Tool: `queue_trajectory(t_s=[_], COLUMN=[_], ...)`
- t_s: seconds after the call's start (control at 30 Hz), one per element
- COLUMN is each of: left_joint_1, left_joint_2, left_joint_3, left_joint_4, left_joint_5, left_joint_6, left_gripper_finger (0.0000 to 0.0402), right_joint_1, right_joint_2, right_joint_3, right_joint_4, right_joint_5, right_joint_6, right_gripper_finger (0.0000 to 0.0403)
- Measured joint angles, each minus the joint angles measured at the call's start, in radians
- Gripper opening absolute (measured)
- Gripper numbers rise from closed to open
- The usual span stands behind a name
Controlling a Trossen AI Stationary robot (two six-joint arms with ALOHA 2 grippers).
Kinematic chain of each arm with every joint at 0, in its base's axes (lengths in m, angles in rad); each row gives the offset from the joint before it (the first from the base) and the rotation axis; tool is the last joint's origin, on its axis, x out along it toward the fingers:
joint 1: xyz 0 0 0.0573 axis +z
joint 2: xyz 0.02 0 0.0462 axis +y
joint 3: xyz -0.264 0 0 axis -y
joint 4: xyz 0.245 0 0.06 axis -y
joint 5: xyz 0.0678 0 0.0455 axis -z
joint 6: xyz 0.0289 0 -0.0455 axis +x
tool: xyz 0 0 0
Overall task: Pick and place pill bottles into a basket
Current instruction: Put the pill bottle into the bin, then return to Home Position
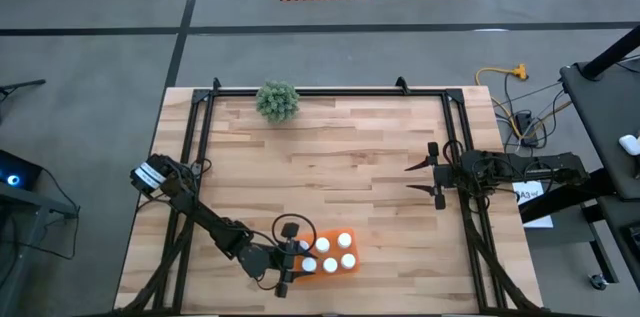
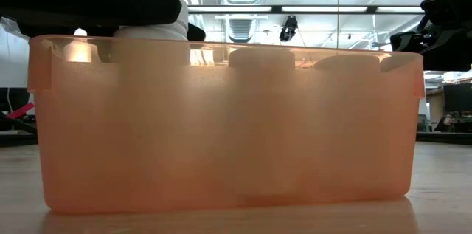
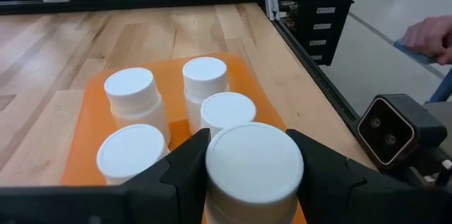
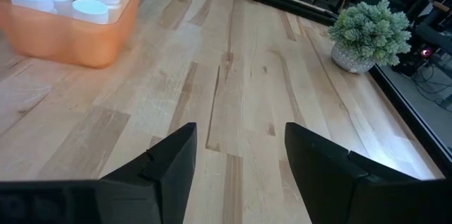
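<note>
High view: basket (image 1: 349,238), bright orange, lies near the front edge of the wooden table (image 1: 330,157). Six white caps show inside it. Left gripper (image 1: 291,254) is at the basket's left end, its fingers closed around a pill bottle (image 1: 304,248). Right gripper (image 1: 430,178) waits well apart at the right side of the table, fingers half open and holding nothing. A small green plant (image 1: 277,100) stands near the back edge.

Low view: basket (image 2: 221,160) fills almost the whole picture. One white bottle shows above the rim at the left; the others show only as pale shapes behind its orange wall. A dark part of an arm hangs over its left end; I cannot tell more here.

Left wrist view: left gripper (image 3: 253,171) clamps the held bottle (image 3: 253,167) by both sides, above the near end of the basket (image 3: 88,136). Four more bottles show upright in the basket, close together. A person's hand (image 3: 429,37) shows beyond the table.

Right wrist view: right gripper (image 4: 236,160) is half open over bare wood. Basket (image 4: 78,40) with bottles is far off, and the plant (image 4: 369,34) too.
</note>
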Motion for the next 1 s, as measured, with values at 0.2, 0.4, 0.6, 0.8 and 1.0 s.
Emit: queue_trajectory(t_s=[0.2,0.4,0.6,0.8,1.0], left_joint_1=[0.0,0.0,0.0,0.0,0.001], left_joint_2=[0.0,0.0,0.0,0.0,0.0], left_joint_3=[0.0,0.0,0.0,0.0,0.002], left_joint_4=[0.0,0.0,0.001,0.001,0.001], left_joint_5=[0.019,0.022,0.023,0.022,0.02], left_joint_6=[0.0,0.0,0.0,0.0,0.0], left_gripper_finger=[0.0163,0.0163,0.0201,0.0265,0.0287], right_joint_1=[0.0,0.0,0.0,0.0,0.0], right_joint_2=[0.0,0.0,0.0,0.0,0.0], right_joint_3=[0.0,0.0,0.0,0.0,0.0], right_joint_4=[0.0,0.0,0.0,0.0,0.0], right_joint_5=[0.0,0.0,0.0,0.0,0.0], right_joint_6=[0.0,0.0,0.0,0.0,0.0], right_gripper_finger=[0.0206,0.0206,0.0206,0.0206,0.0206])
